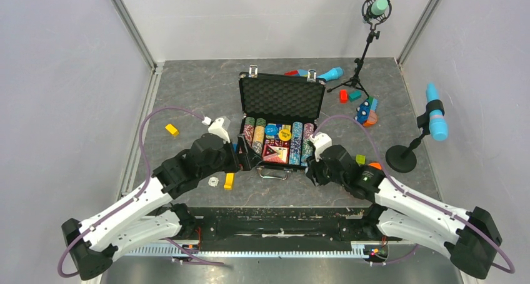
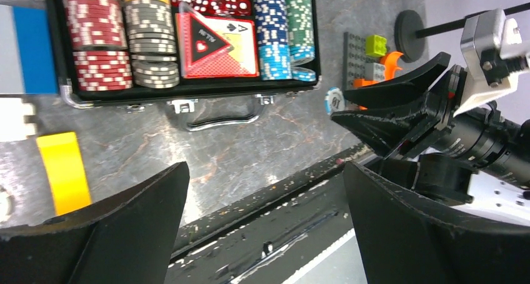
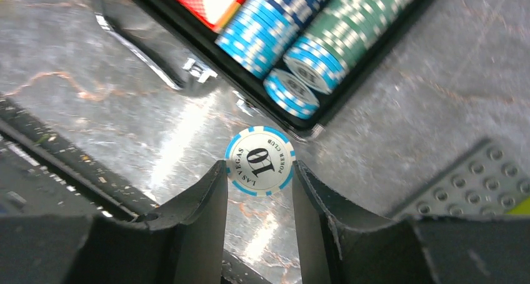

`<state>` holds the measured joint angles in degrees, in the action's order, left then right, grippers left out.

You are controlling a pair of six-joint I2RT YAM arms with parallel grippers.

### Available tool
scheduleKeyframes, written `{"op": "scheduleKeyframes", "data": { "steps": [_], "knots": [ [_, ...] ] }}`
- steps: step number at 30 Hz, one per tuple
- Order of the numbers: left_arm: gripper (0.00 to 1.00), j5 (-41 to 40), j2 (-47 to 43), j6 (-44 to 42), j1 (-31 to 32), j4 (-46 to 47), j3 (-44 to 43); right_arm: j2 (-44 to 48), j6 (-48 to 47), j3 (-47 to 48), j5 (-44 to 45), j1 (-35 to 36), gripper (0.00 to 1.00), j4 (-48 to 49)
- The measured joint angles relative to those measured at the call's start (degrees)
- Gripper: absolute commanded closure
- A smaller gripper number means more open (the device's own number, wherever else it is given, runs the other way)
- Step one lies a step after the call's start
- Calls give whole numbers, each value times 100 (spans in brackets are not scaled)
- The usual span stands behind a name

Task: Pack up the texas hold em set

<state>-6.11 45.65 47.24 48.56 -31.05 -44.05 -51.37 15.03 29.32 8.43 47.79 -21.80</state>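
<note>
The right gripper (image 3: 258, 171) pinches a blue-edged chip (image 3: 259, 161) by its rim, just off the open case (image 1: 281, 99) at its five o'clock corner. The left gripper (image 2: 265, 171) hangs spread wide at the case's seven o'clock.

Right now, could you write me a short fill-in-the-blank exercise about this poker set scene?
The chip between the jaws of the right gripper bears the number ___. That chip lies ___ the briefcase, not inside. Its lid is ___, not shut. The jaws of the left gripper hold ___.
Missing: 10; outside; open; nothing.
</note>
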Motion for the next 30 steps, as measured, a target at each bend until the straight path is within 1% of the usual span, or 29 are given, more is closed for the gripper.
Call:
{"op": "scheduleKeyframes", "data": {
  "steps": [4,8,12,14,18,22,30],
  "knots": [
    [5,234,186,160,0,339,46,146,-247,70,-372,197,76,264],
    [12,531,387,326,0,739,162,262,-487,114,-769,352,76,568],
    [17,796,511,490,0,1088,319,323,-643,164,-1123,415,76,879],
    [17,927,566,586,0,1244,385,348,-710,175,-1303,446,76,1075],
    [20,1102,654,719,0,1508,439,354,-785,221,-1602,511,76,1366],
    [24,1270,754,839,0,1808,481,291,-813,317,-1762,581,76,1589],
    [30,1432,852,905,7,2090,511,267,-809,348,-1915,680,76,1989]
  ]
}}
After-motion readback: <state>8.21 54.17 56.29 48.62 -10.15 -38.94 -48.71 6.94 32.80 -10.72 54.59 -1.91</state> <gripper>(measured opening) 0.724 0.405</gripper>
